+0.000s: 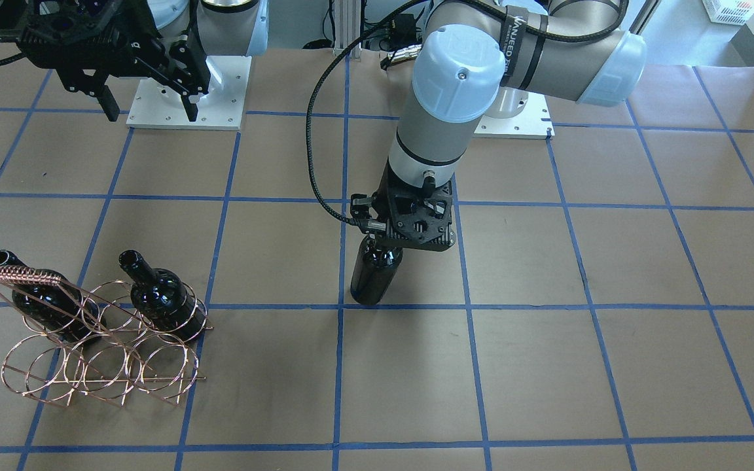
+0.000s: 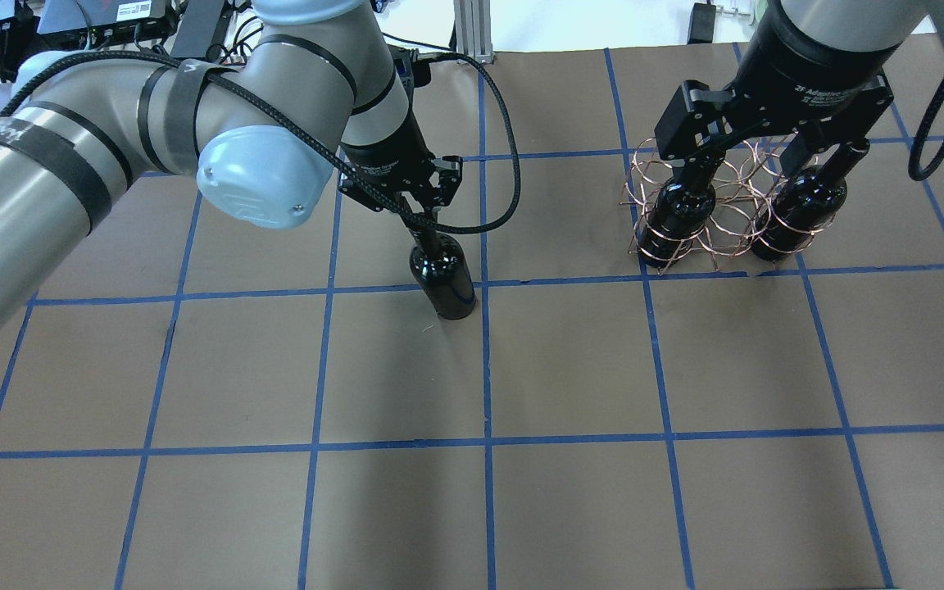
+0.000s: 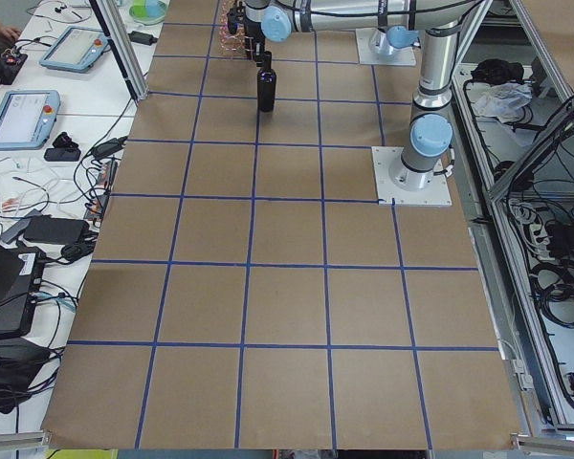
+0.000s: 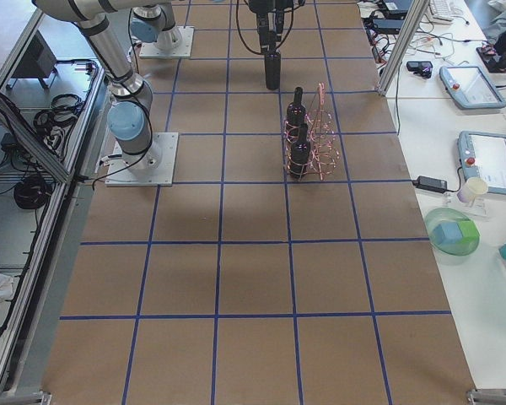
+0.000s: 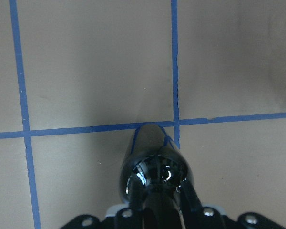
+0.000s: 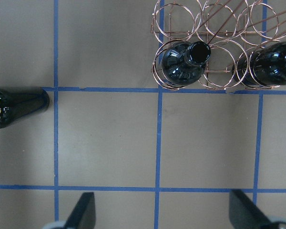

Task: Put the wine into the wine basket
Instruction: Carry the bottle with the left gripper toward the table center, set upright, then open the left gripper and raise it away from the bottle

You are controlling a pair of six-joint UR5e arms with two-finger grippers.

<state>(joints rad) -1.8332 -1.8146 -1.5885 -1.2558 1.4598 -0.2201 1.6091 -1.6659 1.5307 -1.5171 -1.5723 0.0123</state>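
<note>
My left gripper [image 1: 383, 243] is shut on the neck of a dark glossy wine bottle [image 1: 374, 278] near the table's middle. The bottle is upright, its base at a blue tape line; it also shows in the overhead view [image 2: 443, 279] and the left wrist view [image 5: 155, 160]. The copper wire wine basket [image 1: 102, 356] stands to the robot's right and holds two more dark bottles [image 1: 50, 301] [image 1: 164, 297] in its outer rings. My right gripper [image 2: 759, 168] hangs open and empty, high above the basket [image 2: 726, 213]; its fingers [image 6: 83, 210] are spread wide.
The table is brown paper with a blue tape grid. White arm baseplates [image 1: 187, 91] sit at the robot's side. The basket's middle ring between the two bottles [image 6: 224, 57] is empty. Tablets and cables lie on side benches [image 4: 472, 84] beyond the table.
</note>
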